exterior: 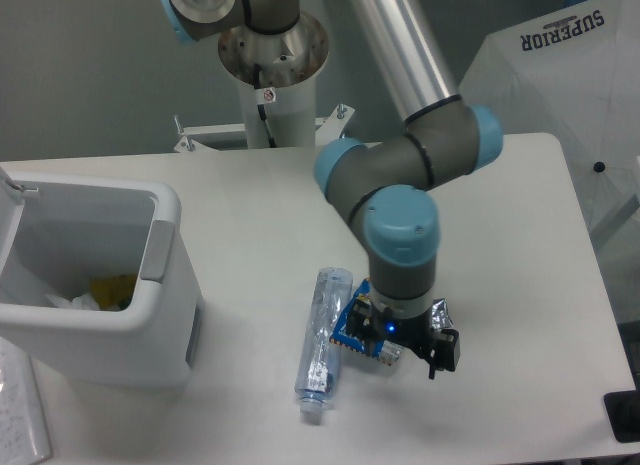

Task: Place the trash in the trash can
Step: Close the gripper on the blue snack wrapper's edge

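White counter (250, 215), grey wall behind, folded white "SUPERIOR" umbrella (560, 65) at far right.

Item 1, trash can (160, 285): white bin at left edge of counter; some yellow and pale scraps show inside (contents not identifiable, so what is already binned is uncertain).

Item 2, clear crushed bottle (320, 345): lying flat on counter, well apart from the bin. Not yet binned.

Item 3, blue snack packet (352, 330): on counter just beside the bottle, mostly covered by the arm's wrist.

Item 4, claw (405, 353): lowered over the packet; its fingers are in view, and it is open.

Item 5, silver foil: crumpled piece at the claw's fingers, on the side away from the bottle.
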Robot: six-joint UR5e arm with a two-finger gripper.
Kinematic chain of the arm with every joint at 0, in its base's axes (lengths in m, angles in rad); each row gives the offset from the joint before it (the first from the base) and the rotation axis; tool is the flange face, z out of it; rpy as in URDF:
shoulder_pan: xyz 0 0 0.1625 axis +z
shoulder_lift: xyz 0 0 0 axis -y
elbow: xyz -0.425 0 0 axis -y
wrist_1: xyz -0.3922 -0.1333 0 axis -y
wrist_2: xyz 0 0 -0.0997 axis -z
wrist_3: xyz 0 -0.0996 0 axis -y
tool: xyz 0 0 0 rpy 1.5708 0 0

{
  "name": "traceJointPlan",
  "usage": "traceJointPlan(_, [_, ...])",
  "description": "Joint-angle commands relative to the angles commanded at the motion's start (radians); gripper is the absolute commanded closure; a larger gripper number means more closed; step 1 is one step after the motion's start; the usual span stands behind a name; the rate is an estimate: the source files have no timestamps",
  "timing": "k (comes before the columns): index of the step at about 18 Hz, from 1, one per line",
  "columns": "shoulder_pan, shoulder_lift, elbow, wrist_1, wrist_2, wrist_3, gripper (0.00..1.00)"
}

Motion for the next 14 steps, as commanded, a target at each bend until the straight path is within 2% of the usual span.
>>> traceJointPlan(1, [0.009,-0.003,0.015,-0.028,-0.034,-0.002,0.00])
traceJointPlan(3, [0.022,-0.024,0.061,-0.122,-0.052,-0.003,0.00])
traceJointPlan(5, [0.022,-0.064,0.130,-0.236,-0.052,-0.005,0.00])
traceJointPlan(7, [0.023,-0.098,0.201,-0.317,-0.066,-0.003,0.00])
traceJointPlan(8, [0.031,-0.103,0.213,-0.336,-0.081,-0.002,0.00])
traceJointPlan(14, [0.054,-0.097,0.177,-0.332,-0.105,0.003,0.00])
